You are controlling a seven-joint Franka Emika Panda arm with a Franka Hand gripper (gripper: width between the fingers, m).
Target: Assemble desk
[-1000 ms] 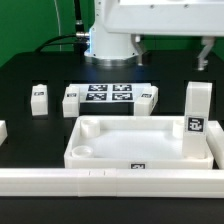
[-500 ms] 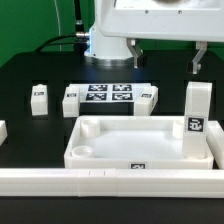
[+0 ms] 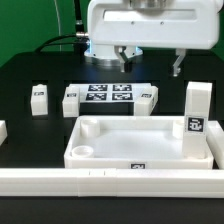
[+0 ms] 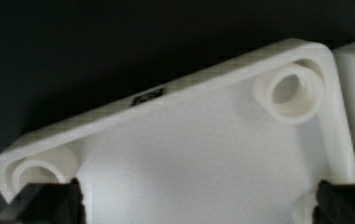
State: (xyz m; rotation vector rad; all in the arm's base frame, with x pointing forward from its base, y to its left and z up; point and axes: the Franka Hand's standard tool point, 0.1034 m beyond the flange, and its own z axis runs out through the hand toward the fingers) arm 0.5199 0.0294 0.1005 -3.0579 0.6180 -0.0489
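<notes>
One white plastic tray-like rectangular tabletop [image 3: 140, 143] lies near centre, just behind a long white border rail [image 3: 100, 182]. Four white square tagged legs [image 3: 70, 100]: two to the exterior view's left of the marker board [image 3: 108, 97], one just beside its right, and one upright at the tabletop's near right corner. One two-finger gripper [image 3: 151, 61] hangs above, jaws spread wide, holding nothing.

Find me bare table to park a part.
Bare table at the exterior view's left, around the lone leg. Crowded: legs flank the marker board mid-table, and the tabletop fills the front.
</notes>
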